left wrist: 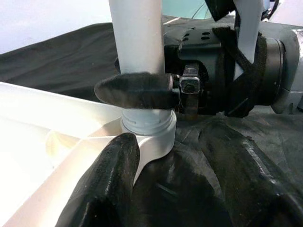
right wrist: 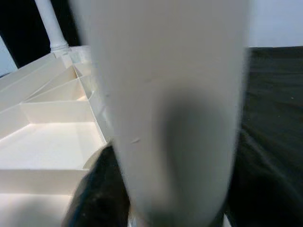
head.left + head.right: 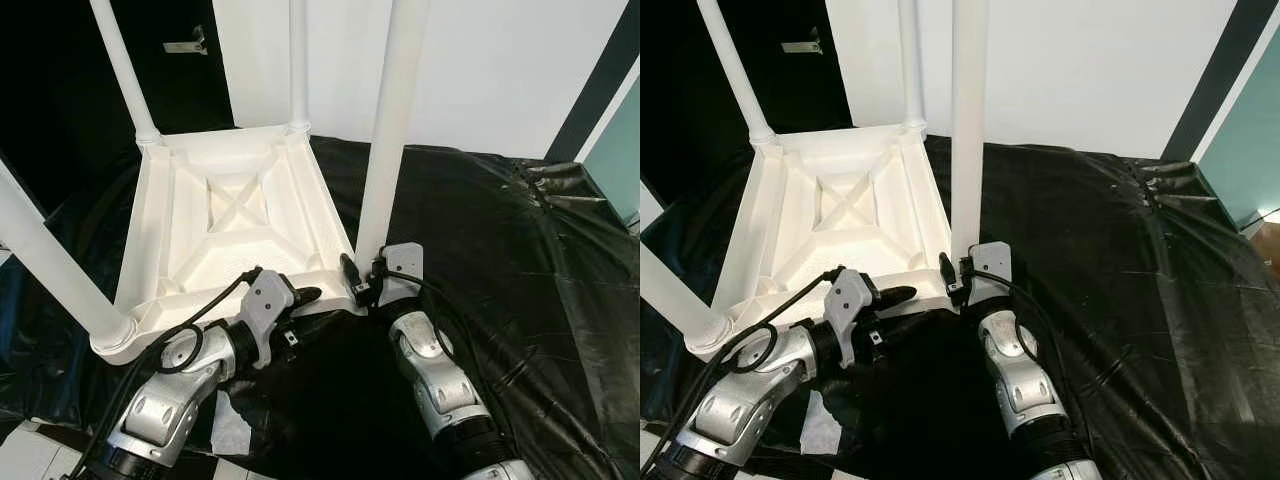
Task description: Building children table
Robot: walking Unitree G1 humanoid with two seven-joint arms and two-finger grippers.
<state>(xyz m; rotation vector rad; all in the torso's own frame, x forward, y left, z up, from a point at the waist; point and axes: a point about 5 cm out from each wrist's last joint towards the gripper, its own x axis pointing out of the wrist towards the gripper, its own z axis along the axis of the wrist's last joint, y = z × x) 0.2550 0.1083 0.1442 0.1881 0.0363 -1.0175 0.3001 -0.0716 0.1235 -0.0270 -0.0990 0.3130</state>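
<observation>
White plastic makes up the children's table top, which lies upside down on a black plastic sheet, ribbed underside facing up. Four white legs stand upright from its corners; the near-right leg rises from the corner closest to the robot's right arm. The right gripper is pinched around the base of this leg, just above its socket; the left wrist view shows one black finger pressed across the front of the leg. The left gripper sits at the near edge of the table top, just beside that same corner, its fingers spread, with one finger lying against the white rim and nothing held between them. A scrap of white paper lies on the sheet under the left arm.
</observation>
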